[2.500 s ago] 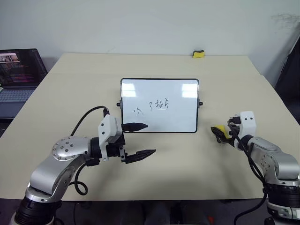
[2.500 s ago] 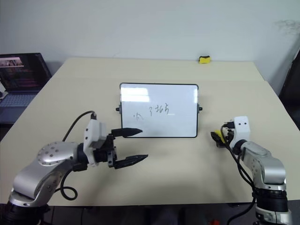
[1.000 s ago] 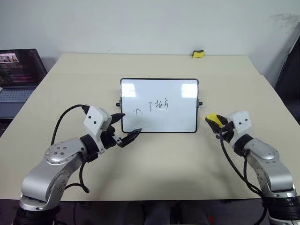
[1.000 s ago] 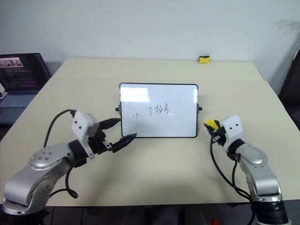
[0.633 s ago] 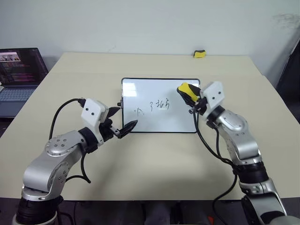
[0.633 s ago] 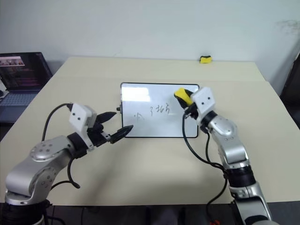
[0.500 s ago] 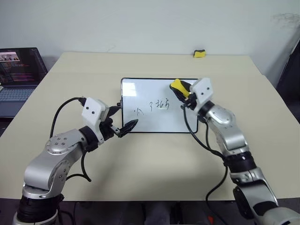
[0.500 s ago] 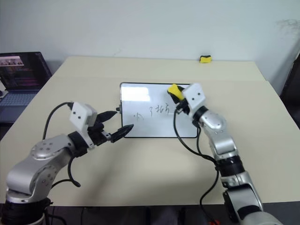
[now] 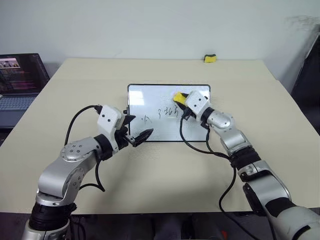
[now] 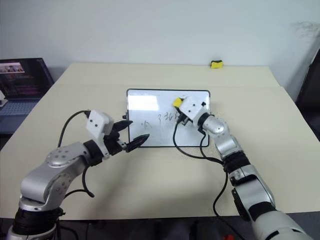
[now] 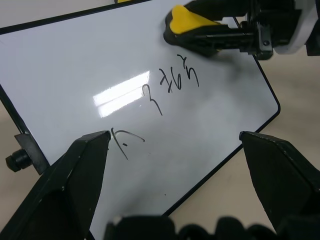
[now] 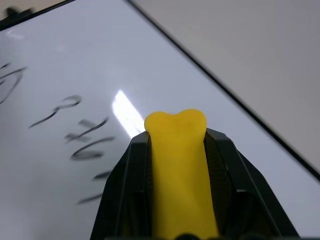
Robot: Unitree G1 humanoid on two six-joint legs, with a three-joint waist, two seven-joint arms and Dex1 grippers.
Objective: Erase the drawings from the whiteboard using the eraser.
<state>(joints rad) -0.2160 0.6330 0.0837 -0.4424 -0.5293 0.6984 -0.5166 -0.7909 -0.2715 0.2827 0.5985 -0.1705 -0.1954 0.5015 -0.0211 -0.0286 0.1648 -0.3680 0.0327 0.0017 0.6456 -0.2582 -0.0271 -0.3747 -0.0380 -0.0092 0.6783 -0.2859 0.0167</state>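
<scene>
On whiteboard (image 9: 150, 100): drawings (image 9: 162, 115), clasped eraser (image 9: 178, 97).

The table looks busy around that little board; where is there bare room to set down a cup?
The table lies bare behind the whiteboard, up to the yellow lump, along the right edge, and at the near middle between the arms. It is crowded at the whiteboard, where the right gripper holds the eraser and the left gripper waits.

Glossy white on the whiteboard (image 9: 150, 102), mirroring a bright glare patch; thin black frame, looks plastic. Thin matt black marker for the drawings (image 11: 172, 82). Smooth bright yellow on the eraser (image 12: 181, 170), plastic-looking, over a black base. Matt pale beige across the desk (image 9: 165, 175), smooth. Matt black plastic on the left gripper (image 9: 136, 131); brushed silvery metal along the arms.
</scene>
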